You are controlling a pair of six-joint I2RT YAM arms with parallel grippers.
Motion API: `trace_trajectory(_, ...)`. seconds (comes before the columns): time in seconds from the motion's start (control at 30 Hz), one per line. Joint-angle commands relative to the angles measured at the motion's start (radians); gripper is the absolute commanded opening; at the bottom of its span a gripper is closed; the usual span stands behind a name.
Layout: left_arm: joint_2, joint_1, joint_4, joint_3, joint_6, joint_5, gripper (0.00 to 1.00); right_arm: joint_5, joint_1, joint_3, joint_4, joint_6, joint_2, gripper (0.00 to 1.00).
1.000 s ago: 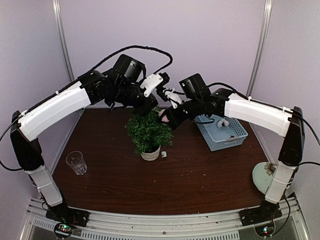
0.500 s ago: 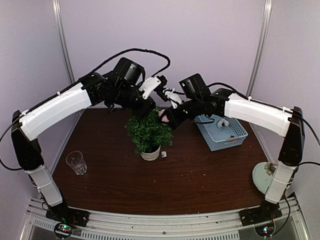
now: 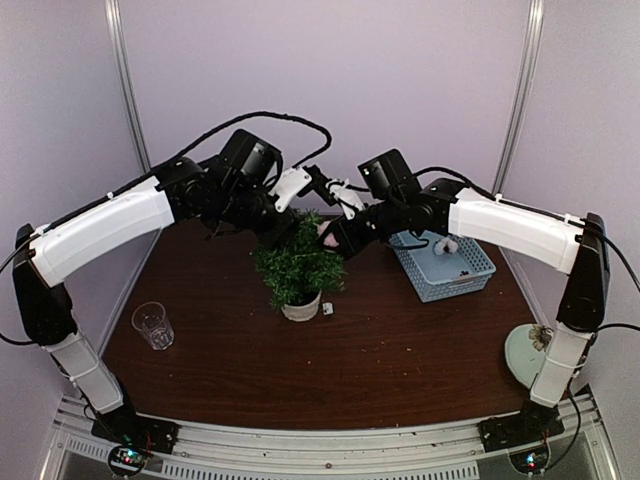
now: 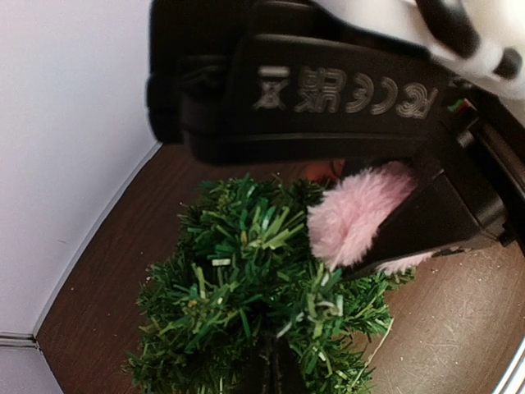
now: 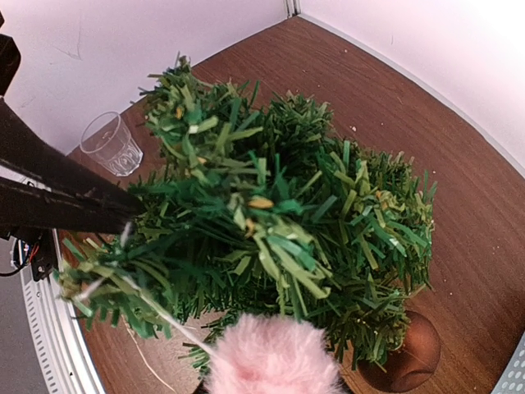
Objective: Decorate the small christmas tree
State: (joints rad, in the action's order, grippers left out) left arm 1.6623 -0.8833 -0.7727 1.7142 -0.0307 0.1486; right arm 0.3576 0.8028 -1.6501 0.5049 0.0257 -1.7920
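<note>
The small christmas tree [image 3: 297,265] stands in its white pot [image 3: 301,308] mid-table. My right gripper [image 3: 331,237] hovers at its upper right side, shut on a fluffy pink pompom [image 5: 275,357], which also shows in the left wrist view [image 4: 361,213] at the right of the sprigs [image 4: 246,279]. My left gripper [image 3: 289,228] reaches into the treetop from the left, shut, its dark fingers [image 5: 78,205] buried among the sprigs. A thin white thread [image 5: 164,316] runs from near those tips to the pompom. Whether the thread is pinched I cannot tell.
A light-blue basket [image 3: 470,275] with small ornaments sits to the right of the tree. A clear glass [image 3: 152,325] stands front left. A small white bit [image 3: 327,310] lies by the pot, and a brown ball [image 5: 406,361] shows under the tree's edge.
My left arm has dropped and drawn slightly left, bringing its gripper down into the treetop. The right gripper and pompom have stayed in place.
</note>
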Motion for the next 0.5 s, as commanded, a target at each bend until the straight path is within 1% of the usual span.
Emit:
trace_trajectory(0.0,-0.026,0.013,0.046,-0.019,0.008,0.019,0.0,0.001,0.006,0.016,-0.005,-0.007,0.01,0.0)
trace_trajectory(0.13,-0.026,0.017,0.046,-0.024,0.005,0.006,0.0,0.015,0.006,0.024,-0.003,-0.007,0.011,0.01)
trace_trajectory(0.23,-0.028,0.017,0.051,-0.027,0.003,-0.002,0.0,0.033,0.008,0.031,-0.006,-0.008,0.018,0.12)
trace_trajectory(0.4,-0.03,0.017,0.059,-0.031,-0.001,-0.009,0.0,0.036,0.007,0.043,-0.012,-0.01,0.038,0.38)
trace_trajectory(0.47,-0.031,0.017,0.059,-0.032,-0.003,-0.012,0.0,0.04,0.008,0.047,-0.012,-0.011,0.046,0.44)
